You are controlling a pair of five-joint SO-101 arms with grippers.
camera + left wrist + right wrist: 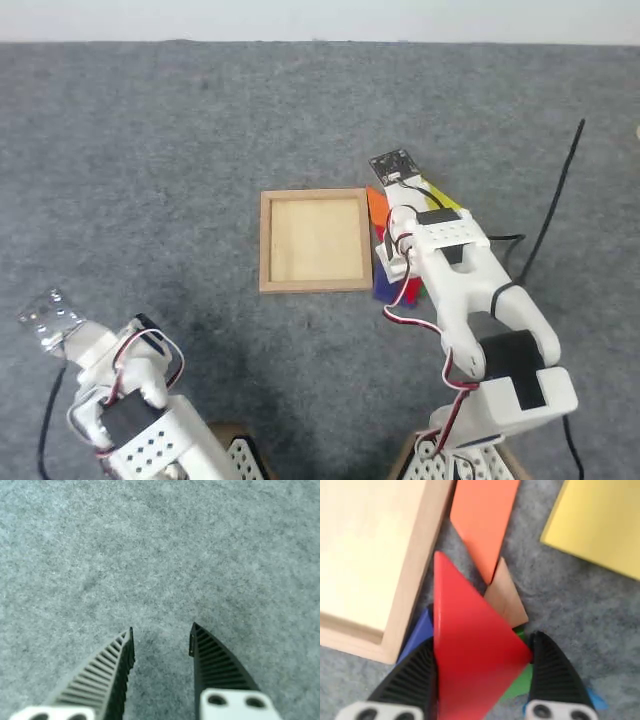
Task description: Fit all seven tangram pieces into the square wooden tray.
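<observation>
The square wooden tray (265, 240) lies empty mid-table, and its corner wall (415, 570) shows in the right wrist view. Just right of it is a cluster of pieces: orange (377, 205), yellow (440, 193) and blue (385, 288). My right gripper (482, 642) is over this cluster, closing on the red triangle (465, 650), one finger at each side. The triangle covers part of a blue piece (420, 627) and a green piece (517, 682). My left gripper (161, 635) stands open over bare carpet at the near left.
An orange piece (482, 515), a plain wooden triangle (505, 597) and a yellow piece (600, 520) lie beyond the red one. Grey carpet (150, 150) covers the table. A black cable (555, 200) runs at the right.
</observation>
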